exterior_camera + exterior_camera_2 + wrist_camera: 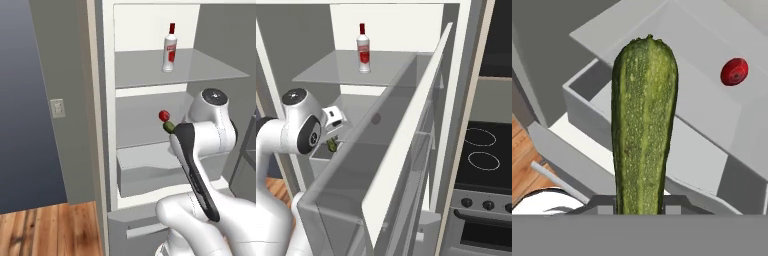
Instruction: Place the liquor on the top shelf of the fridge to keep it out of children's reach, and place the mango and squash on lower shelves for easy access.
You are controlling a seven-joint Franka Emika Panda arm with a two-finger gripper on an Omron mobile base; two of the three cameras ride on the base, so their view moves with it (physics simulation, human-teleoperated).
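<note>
Hand view shows the gripper [639, 202] clamped on the squash [643, 125], held just in front of the fridge [107, 125]. The liquor [170, 48] stands on the top shelf [200, 67]; the mango [164, 116] lies on a lower shelf. Next: reach farther in, then release.

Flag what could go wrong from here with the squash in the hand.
1. The hand grips the squash only at its bottom end; most of it sticks out past the fingers, so it may pivot or slip.
2. The mango already lies on the lower shelf; the squash tip could knock it and set it rolling.
3. The open drawer sits just below the squash, so an early release may drop it there.
</note>
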